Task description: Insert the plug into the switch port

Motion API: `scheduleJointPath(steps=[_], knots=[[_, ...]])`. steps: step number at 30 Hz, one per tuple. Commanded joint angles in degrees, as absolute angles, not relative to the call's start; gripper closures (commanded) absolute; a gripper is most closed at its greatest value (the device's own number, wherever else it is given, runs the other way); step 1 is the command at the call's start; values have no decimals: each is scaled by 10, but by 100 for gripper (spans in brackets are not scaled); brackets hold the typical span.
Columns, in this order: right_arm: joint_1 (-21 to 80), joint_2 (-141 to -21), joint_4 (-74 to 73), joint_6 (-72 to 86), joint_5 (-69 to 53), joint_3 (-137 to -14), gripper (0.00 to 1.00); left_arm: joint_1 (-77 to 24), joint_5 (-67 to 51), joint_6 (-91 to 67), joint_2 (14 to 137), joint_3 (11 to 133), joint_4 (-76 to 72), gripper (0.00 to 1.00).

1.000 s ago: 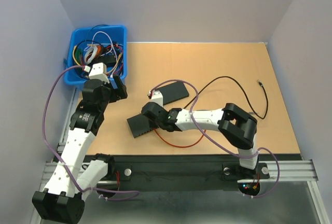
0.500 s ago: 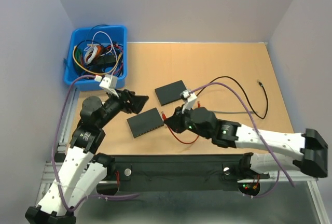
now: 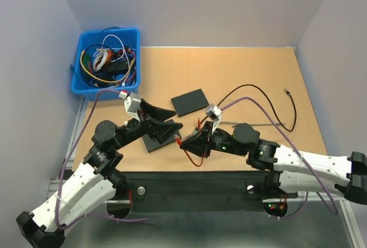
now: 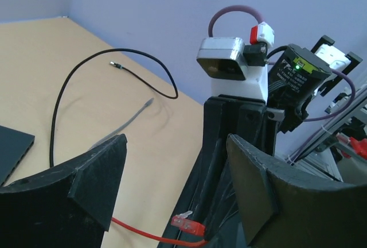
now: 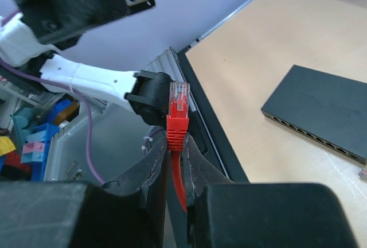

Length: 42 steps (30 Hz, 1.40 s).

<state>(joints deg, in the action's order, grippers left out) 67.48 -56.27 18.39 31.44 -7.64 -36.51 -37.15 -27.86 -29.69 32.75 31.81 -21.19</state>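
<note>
Left tool (image 3: 176,118) swung inward — one pinched plug (image 5: 179,101), two switches (image 3: 190,102) (image 3: 151,143).

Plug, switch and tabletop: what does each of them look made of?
Plug: clear glossy plastic tip that light passes through, with a red, rubbery-looking boot below it.
Switch: matte black casing, either plastic or painted metal; I cannot tell which.
Tabletop: tan, matte and even, likely wood board or laminate.

Near switch (image 3: 149,143) mostly hidden beneath left tool (image 3: 178,118), top view.
</note>
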Motion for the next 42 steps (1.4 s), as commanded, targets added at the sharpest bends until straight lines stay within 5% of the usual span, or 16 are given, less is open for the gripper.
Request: scheduleJointPath(steps=[1,11,20,28,35,42], knots=[[673,-533,245,308,-105,-355,100,-386,-290,-307,321,300,-278,21],[671,-525,206,303,-36,-352,100,-397,-261,-330,262,236,-297,26],[671,-628,68,280,98,-395,100,-397,84,-344,312,279,-71,25],[672,-720,36,308,128,-396,100,-396,199,-402,442,314,22,25],[673,-828,40,334,148,-413,99,-368,156,-368,519,308,-31,25],[673,-922,45,324,162,-460,100,-223,45,-330,582,279,-99,23]])
